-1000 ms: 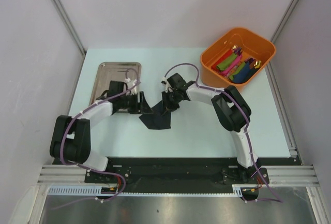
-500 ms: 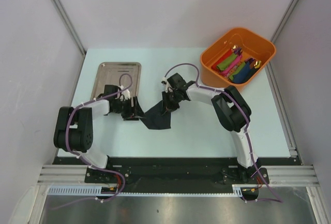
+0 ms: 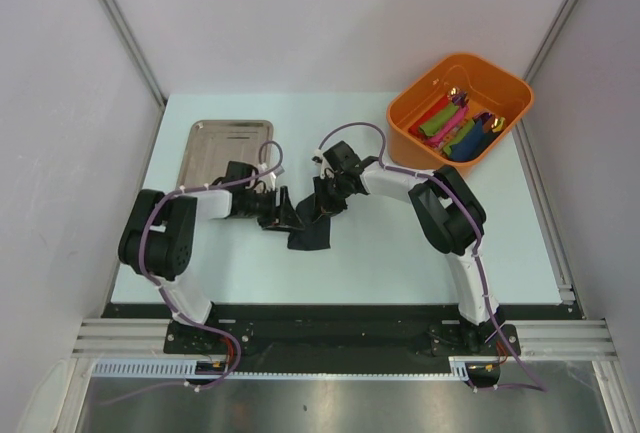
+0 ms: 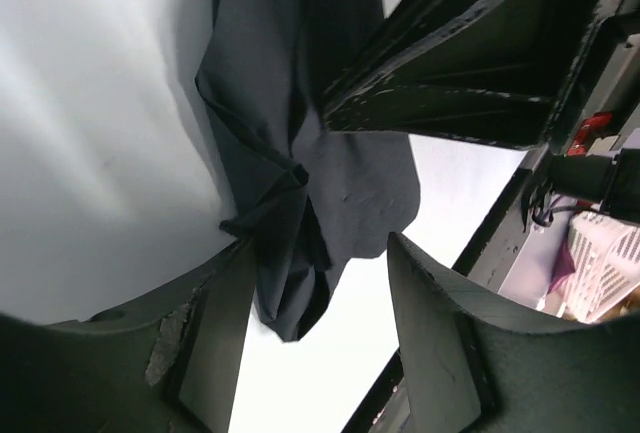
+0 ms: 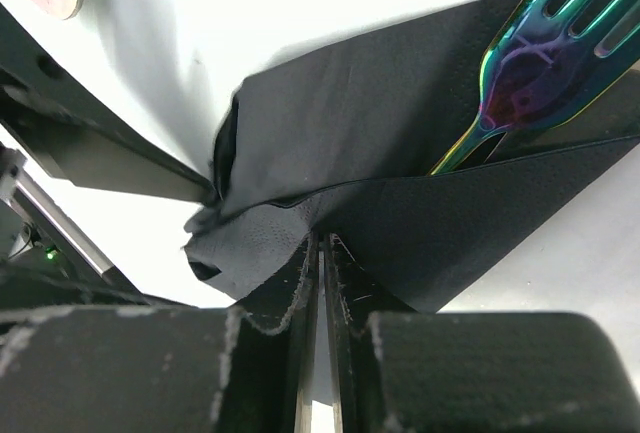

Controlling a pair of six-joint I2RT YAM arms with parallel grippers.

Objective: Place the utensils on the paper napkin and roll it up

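The black paper napkin [image 3: 310, 235] lies crumpled and partly folded at the table's middle. It also shows in the left wrist view [image 4: 300, 143] and the right wrist view [image 5: 400, 153]. An iridescent fork [image 5: 540, 53] lies inside the napkin's fold, tines sticking out; other utensils are hidden. My right gripper [image 3: 322, 205] [image 5: 320, 253] is shut, pinching the napkin's folded edge. My left gripper [image 3: 284, 215] [image 4: 320, 343] is open at the napkin's left side, with a bunched corner of the napkin against its left finger [image 4: 215, 333].
A wooden tray [image 3: 225, 143] sits at the back left, just behind the left arm. An orange bin [image 3: 508, 103] with coloured napkin rolls and gold-tipped cutlery stands at the back right.
My left gripper has moved down at the napkin. The napkin's left side has bunched up and the napkin looks narrower. The right gripper has stayed put.
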